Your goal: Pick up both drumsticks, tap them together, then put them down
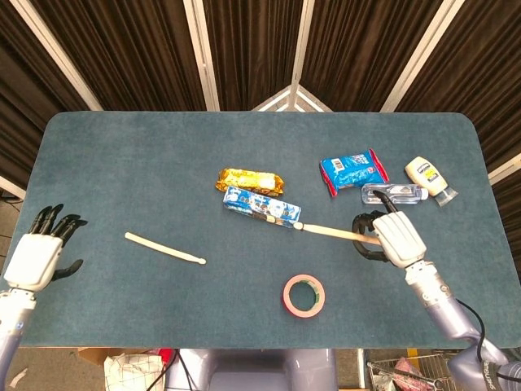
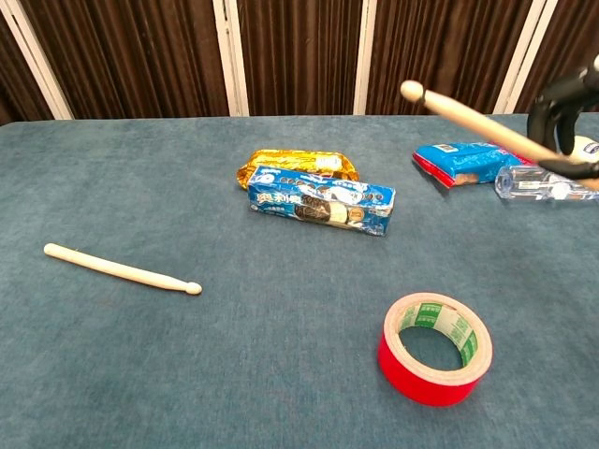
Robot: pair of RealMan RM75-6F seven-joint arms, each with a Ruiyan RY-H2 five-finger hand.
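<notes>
My right hand point(image 1: 389, 238) grips one drumstick point(image 1: 334, 232) at its butt end, fingers curled around the shaft. The stick is clear of the surface point(image 1: 122, 179); in the chest view it stands high against the curtain backdrop, tip point(image 2: 412, 91) pointing toward my left. From the head view, that tip lies over the near end of the blue biscuit pack point(image 1: 261, 206). My left hand point(image 1: 37, 254) is at the left edge of the surface, holding nothing, fingers spread apart. The second drumstick point(image 1: 164, 248) lies flat on the surface, well apart from both hands, its tip toward the centre. A gold packet point(image 1: 251, 180) lies touching the biscuit pack on its far side. A roll of red tape point(image 1: 304, 295) lies near the front edge, below the raised stick. A blue snack bag point(image 1: 353, 170), a clear bottle point(image 1: 393, 193) and a white squeeze bottle point(image 1: 431, 179) lie beyond my right hand.
</notes>
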